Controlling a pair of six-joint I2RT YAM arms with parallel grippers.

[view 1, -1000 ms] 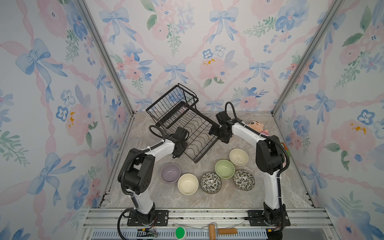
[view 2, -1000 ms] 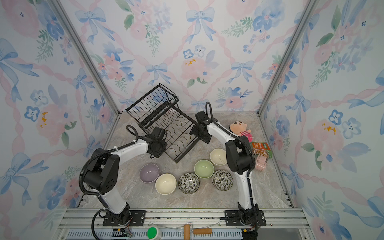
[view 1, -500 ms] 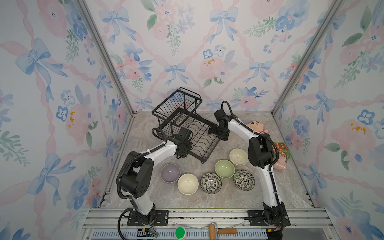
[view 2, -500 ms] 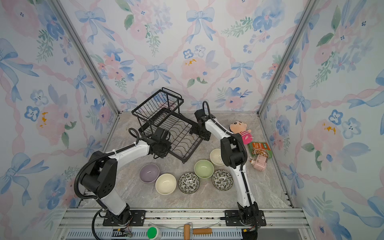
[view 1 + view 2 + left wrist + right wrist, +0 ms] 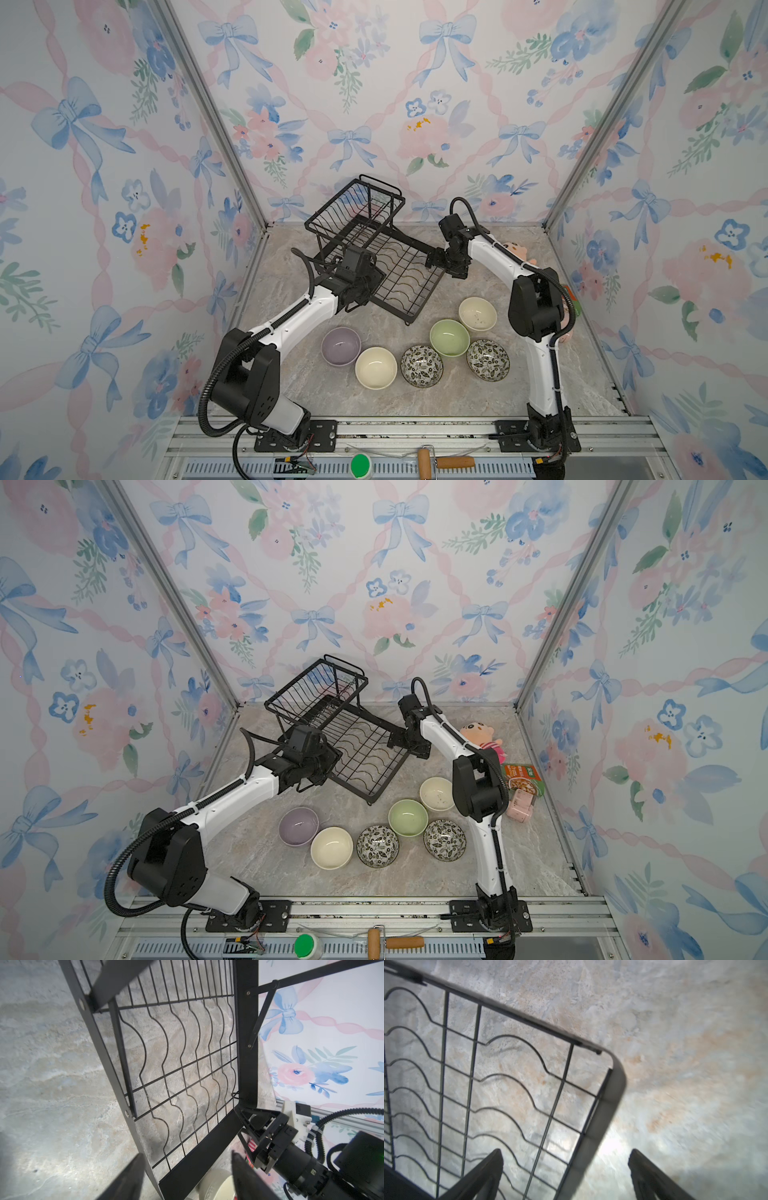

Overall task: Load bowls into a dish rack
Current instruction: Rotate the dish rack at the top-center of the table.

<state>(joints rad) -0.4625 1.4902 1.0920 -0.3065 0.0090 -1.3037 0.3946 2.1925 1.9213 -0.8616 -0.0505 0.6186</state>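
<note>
Sitting askew toward the back of the table (image 5: 457,399), the rack (image 5: 376,253) holds nothing. All six bowls stand upright on the table in front of it. The lavender bowl (image 5: 340,345) and a cream bowl (image 5: 375,368) are nearest the left arm, and a leaf-patterned bowl (image 5: 421,365) sits in the middle. The green bowl (image 5: 449,337), second cream bowl (image 5: 477,313) and second leaf-patterned bowl (image 5: 487,359) lie toward the right arm.

The left hand (image 5: 187,1176) is at the rack's near-left edge with its fingers apart, and the tray's frame passes below them unclamped. The right hand (image 5: 569,1178) is at the tray's right corner, likewise spread wide, with the rim running between its fingers but not gripped.

By my reading the rack has only just been placed and loading has not begun. The next move calls for closing the right hand at the tray's rim. One hand then comes down over a bowl's rim, pinches the wall and carries the bowl to the tray's wavy slots.
</note>
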